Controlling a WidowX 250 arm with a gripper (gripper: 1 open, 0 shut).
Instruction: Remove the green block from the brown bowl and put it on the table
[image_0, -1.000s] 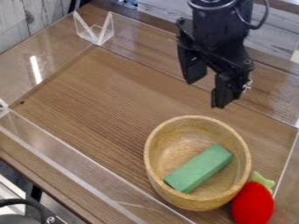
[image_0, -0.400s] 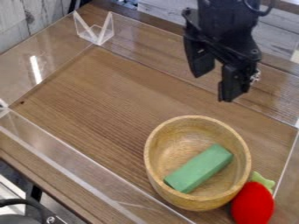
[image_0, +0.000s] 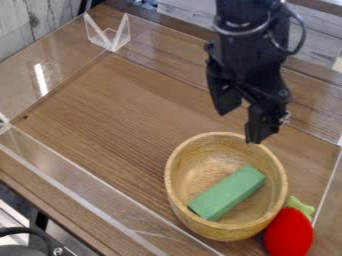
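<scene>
Block in bowl, pincer spread above: the removal is still to be done.

From left to right: the bare wooden table (image_0: 107, 120), where I judge the block could be set down, occupies the left and middle of the view. The brown bowl (image_0: 175, 190) stands right of centre, and inside it the green block (image_0: 229, 193) lies aslant on the bottom. My pincer (image_0: 243, 120), dark and spread with nothing between its tips, hangs over the far side of the bowl, apart from the block. At the far right, the red strawberry toy (image_0: 289, 232) lies just beside the bowl, outside it. Of the task, only the approach appears under way; lowering, gripping, lifting out and placing on the table all remain, as I judge it.
</scene>
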